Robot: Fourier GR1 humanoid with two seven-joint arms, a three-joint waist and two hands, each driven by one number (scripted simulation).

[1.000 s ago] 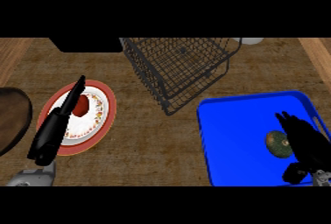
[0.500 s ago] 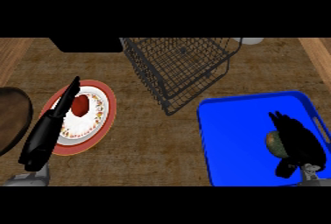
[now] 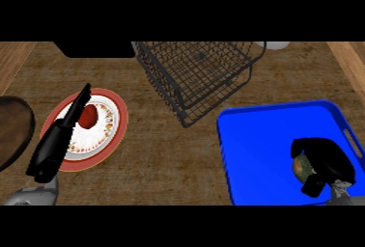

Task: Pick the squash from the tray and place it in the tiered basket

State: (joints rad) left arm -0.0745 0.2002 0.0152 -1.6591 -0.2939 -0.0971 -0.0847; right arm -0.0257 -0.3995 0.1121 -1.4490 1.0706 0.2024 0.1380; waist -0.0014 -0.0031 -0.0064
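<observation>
Head view: right hand (image 3: 324, 164) curled over the squash (image 3: 301, 165) in the tray (image 3: 264, 154).
Basket (image 3: 196, 72) stands just beyond the tray's far left corner; well left of the tray, the left hand (image 3: 61, 137) lies straight-fingered over a plate (image 3: 107, 125). The squash looks small, round, stiff and probably smooth, so wrapping its widest part seems safest.

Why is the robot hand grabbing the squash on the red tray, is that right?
Not quite: the tray is blue, not red. The head view shows the right robot hand curled round the squash on that blue tray.
</observation>
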